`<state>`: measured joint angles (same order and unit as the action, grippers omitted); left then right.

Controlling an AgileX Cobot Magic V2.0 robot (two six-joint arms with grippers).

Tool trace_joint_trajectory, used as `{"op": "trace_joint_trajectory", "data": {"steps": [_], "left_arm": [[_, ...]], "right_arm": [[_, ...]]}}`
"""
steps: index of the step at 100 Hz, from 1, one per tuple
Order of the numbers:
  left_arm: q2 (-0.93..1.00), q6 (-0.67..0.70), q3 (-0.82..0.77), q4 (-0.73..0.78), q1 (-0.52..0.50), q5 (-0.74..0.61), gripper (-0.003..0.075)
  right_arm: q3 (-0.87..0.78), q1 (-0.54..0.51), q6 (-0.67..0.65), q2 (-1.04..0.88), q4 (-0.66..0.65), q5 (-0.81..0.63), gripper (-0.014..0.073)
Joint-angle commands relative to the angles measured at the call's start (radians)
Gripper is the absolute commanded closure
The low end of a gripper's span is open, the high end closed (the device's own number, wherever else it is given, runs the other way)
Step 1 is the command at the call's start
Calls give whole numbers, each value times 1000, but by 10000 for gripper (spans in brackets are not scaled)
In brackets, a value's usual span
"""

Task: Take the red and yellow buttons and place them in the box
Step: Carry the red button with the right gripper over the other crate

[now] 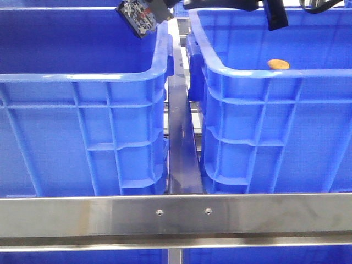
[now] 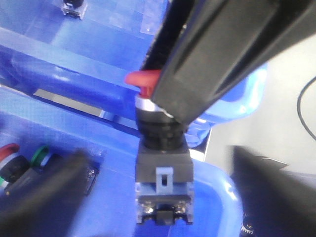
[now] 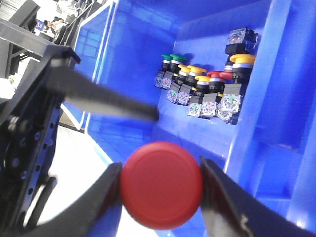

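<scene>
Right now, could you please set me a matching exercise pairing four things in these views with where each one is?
Things:
1. red button
2. yellow button
3. steel bar
4. green-capped switch

Places:
A. between the left crate and the right crate
B. at one end of the cluster of switches
C. clamped in the jaws of the right gripper
D. lying inside the right crate

Pairs: 1-C, 2-D, 3-A, 4-B.
</scene>
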<state>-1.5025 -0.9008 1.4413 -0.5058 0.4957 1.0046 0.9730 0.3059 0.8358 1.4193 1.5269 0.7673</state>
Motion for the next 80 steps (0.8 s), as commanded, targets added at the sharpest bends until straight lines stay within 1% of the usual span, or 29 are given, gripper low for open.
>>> {"op": "trace_joint_trajectory", "data": {"steps": [1,11,23,37,50,66,75,80], "left_arm": [[45,-1,32,-44,8,-33,31],[49,-1,32,-39,6,-26,31],[49,-1,32,-35,6,-18,31],[49,-1,32,-35,6,8,31],[49,-1,32,-35,6,19,31],[49,-1,32,-35,6,19,31],[49,-1,32,-32,6,19,31],[49,1,32,-32,6,19,31]], "right_arm": [[34,-5,17,-29,56,36,401],[35,-25,17,-35,56,43,401],[35,-97,17,-57,56,87,401],[35,-224,20,-87,56,171,401],[35,-359,68,-99,30,209,401],[35,-493,138,-99,10,165,401],[35,-539,205,-99,-11,92,401],[38,-552,228,-98,-50,45,401]]}}
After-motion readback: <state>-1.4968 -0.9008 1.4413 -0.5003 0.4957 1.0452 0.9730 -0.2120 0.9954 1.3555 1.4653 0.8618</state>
